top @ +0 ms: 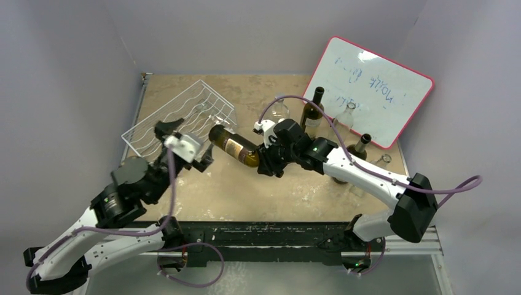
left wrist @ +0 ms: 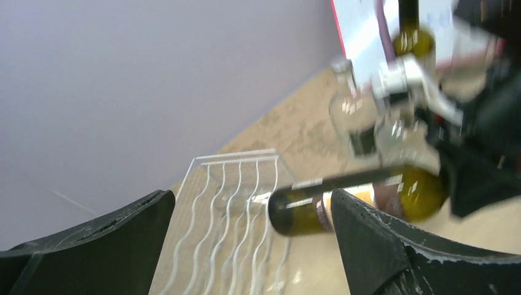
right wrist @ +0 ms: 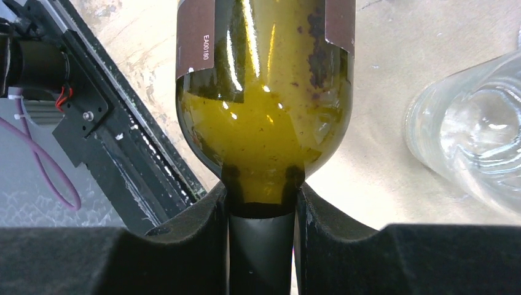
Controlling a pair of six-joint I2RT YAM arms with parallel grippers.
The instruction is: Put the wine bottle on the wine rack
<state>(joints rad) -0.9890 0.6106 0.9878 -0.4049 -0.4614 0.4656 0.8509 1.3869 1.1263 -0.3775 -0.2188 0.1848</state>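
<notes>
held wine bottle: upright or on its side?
On its side. The right claw grips the wine bottle by the neck, base pointing toward the rack.

Olive wine bottle (top: 233, 146) horizontal, beside white rack (top: 184, 117)

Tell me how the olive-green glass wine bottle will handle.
The olive-green glass wine bottle is rigid, probably breakable. Gripped by the neck in the right claw, the glossy glass might slip or sag. Round, it would likely roll unless the white wire rack cradles it.

Code "EA00180" printed vert. on brown label (right wrist: 198, 38) of wine bottle (right wrist: 264, 117), blue handwriting on whiteboard (top: 375, 89) not legible
</notes>
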